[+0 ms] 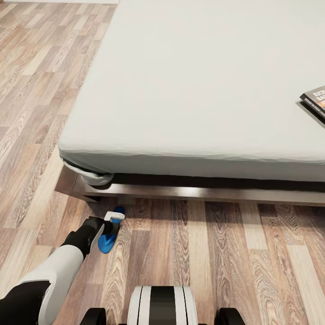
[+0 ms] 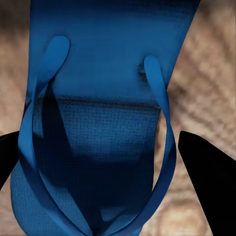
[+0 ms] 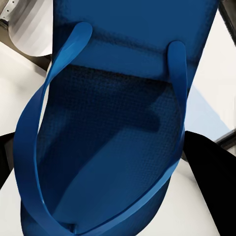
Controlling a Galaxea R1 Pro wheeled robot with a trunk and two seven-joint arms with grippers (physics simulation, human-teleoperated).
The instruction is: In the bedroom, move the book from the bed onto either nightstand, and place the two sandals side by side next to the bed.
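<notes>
A blue sandal (image 1: 108,237) is gripped by the left gripper (image 1: 109,225) just above the wood floor (image 1: 216,253), near the bed's (image 1: 198,90) front corner. A second sandal (image 3: 118,128) is gripped by the right gripper (image 3: 118,162). The book (image 1: 316,100) is seen at the mattress's right edge.

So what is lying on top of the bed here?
On the bed, a book lies flat near the right side of the grey mattress, cut off by the picture's edge. The rest of the visible mattress is bare. The bed's far end is out of frame.
</notes>
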